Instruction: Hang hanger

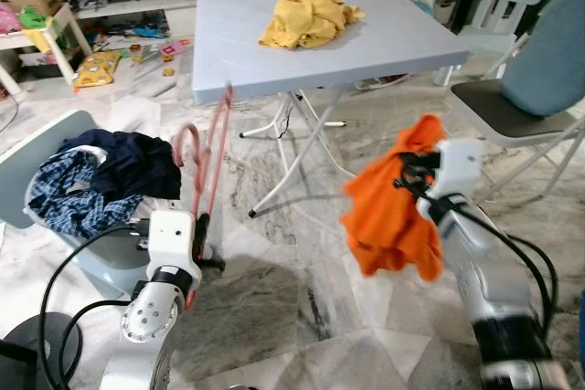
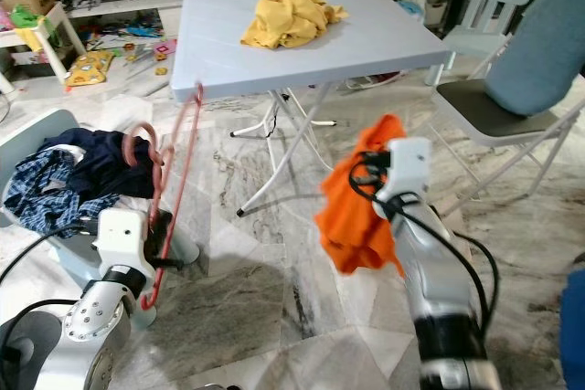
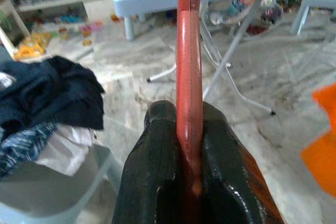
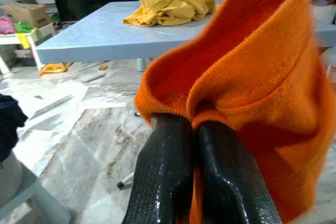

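A pink-red hanger stands upright at the lower left, its hook curled beside the laundry bin. My left gripper is shut on its lower part; in the left wrist view the hanger bar runs up between the black fingers. An orange garment hangs bunched in the air on the right, with my right gripper shut on its upper edge. The right wrist view has the orange cloth pinched between the fingers.
A light blue folding table carries a yellow garment. A grey bin of dark and plaid clothes stands at left. A folding chair is at right. Toys and boxes litter the far left floor; marble floor lies between the arms.
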You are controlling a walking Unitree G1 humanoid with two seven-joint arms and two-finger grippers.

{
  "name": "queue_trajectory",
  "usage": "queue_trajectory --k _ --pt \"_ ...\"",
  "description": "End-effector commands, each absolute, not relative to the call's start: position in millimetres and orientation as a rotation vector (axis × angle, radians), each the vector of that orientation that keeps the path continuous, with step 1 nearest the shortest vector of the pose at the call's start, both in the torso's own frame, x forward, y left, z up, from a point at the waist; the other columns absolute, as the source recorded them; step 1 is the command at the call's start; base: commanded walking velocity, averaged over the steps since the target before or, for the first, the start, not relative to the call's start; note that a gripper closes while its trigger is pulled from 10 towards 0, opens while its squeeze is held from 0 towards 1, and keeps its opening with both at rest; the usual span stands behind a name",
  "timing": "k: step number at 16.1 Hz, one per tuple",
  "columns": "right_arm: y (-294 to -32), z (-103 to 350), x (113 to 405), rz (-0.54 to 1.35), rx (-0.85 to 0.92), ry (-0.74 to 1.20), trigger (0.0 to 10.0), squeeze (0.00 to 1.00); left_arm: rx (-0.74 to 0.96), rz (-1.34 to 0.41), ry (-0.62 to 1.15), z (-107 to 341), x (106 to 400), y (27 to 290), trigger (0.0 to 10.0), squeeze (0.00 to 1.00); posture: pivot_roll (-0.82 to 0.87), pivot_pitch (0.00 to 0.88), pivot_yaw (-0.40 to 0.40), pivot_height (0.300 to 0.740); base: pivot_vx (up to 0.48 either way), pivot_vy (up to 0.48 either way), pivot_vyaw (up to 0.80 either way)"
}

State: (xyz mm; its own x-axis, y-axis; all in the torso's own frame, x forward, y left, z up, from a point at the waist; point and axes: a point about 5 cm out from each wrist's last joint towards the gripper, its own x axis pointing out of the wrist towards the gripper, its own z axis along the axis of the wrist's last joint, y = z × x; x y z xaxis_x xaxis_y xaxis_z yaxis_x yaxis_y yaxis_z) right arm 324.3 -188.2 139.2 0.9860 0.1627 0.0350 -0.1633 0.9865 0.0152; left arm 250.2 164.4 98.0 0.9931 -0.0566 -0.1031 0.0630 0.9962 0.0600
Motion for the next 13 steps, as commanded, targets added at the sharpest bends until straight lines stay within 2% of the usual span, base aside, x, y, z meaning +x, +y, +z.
queue_trajectory --k 1,4,10,13 --pt "-191 141 320 0.146 0.009 -0.057 10.0 0.00 0.079 -0.026 0.073 103 248 171 10.0 0.00 -0.06 0.010 0.032 0.740 0.000 0.000 0.00" --pt "-187 125 306 0.143 0.016 -0.006 10.0 0.00 0.065 -0.028 0.071 100 247 171 10.0 0.00 -0.07 0.000 0.043 0.740 0.000 0.000 0.00" --pt "-178 133 306 0.196 -0.012 -0.035 10.0 0.00 0.043 -0.006 0.003 112 257 173 10.0 0.00 -0.07 0.000 0.037 0.740 0.000 0.000 0.00" --pt "-177 133 305 0.198 -0.009 -0.034 10.0 0.00 0.034 0.015 -0.017 115 255 176 10.0 0.00 -0.07 0.002 0.037 0.740 0.260 0.000 0.00"
